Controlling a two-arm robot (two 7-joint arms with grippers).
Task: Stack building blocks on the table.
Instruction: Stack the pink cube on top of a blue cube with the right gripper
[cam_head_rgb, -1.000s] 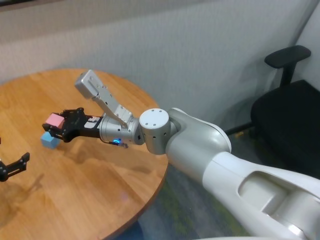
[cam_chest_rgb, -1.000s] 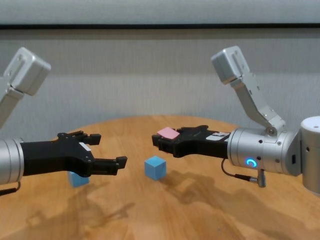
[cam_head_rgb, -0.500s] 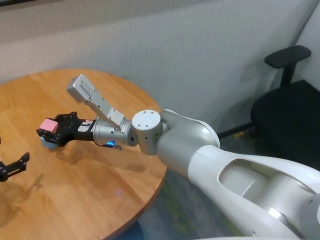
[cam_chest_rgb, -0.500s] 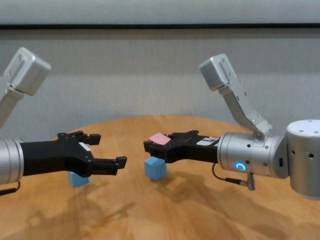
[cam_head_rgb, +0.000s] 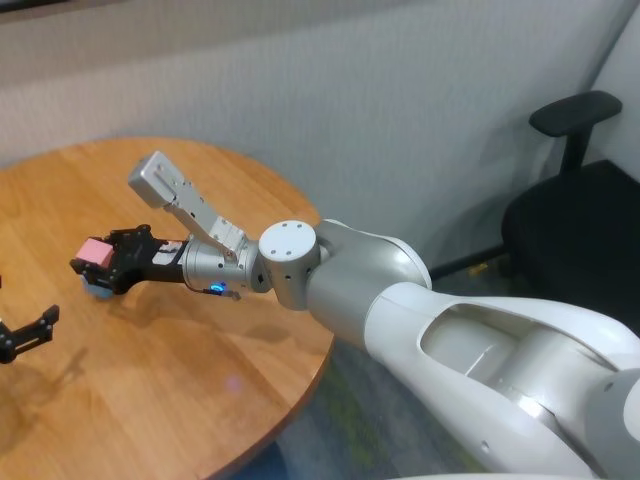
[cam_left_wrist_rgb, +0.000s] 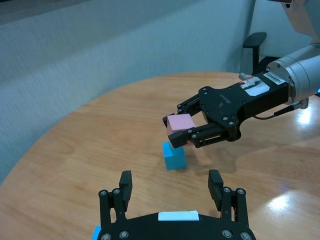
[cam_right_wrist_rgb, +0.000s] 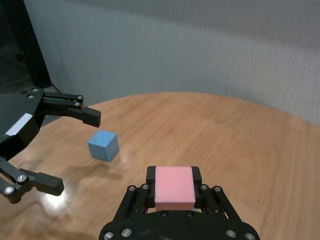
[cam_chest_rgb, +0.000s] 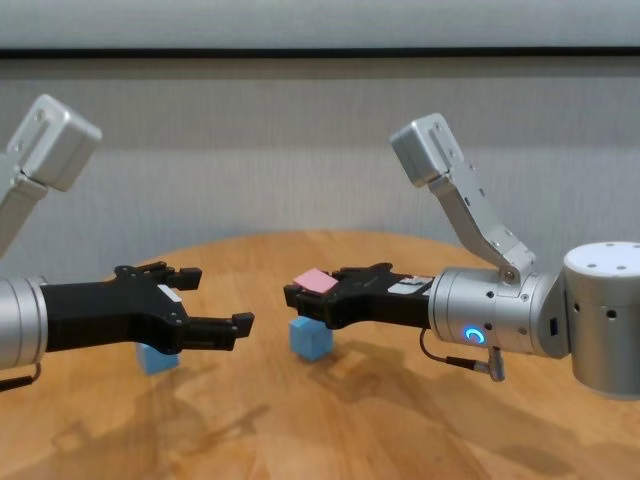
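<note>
- My right gripper (cam_chest_rgb: 300, 291), centre of the chest view, has its jaws clamped on the pink block (cam_chest_rgb: 312, 281), just above a blue block (cam_chest_rgb: 310, 338) on the desk (cam_chest_rgb: 400, 420).
- My left gripper (cam_chest_rgb: 215, 300), left, hovers with jaws apart beside another blue block (cam_chest_rgb: 155, 358).

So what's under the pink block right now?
A light blue block stands on the table below the pink block, which the right gripper holds. Whether they touch is hidden by the gripper's fingers.

held block (cam_chest_rgb: 312, 280) above table block (cam_chest_rgb: 310, 340)
</note>
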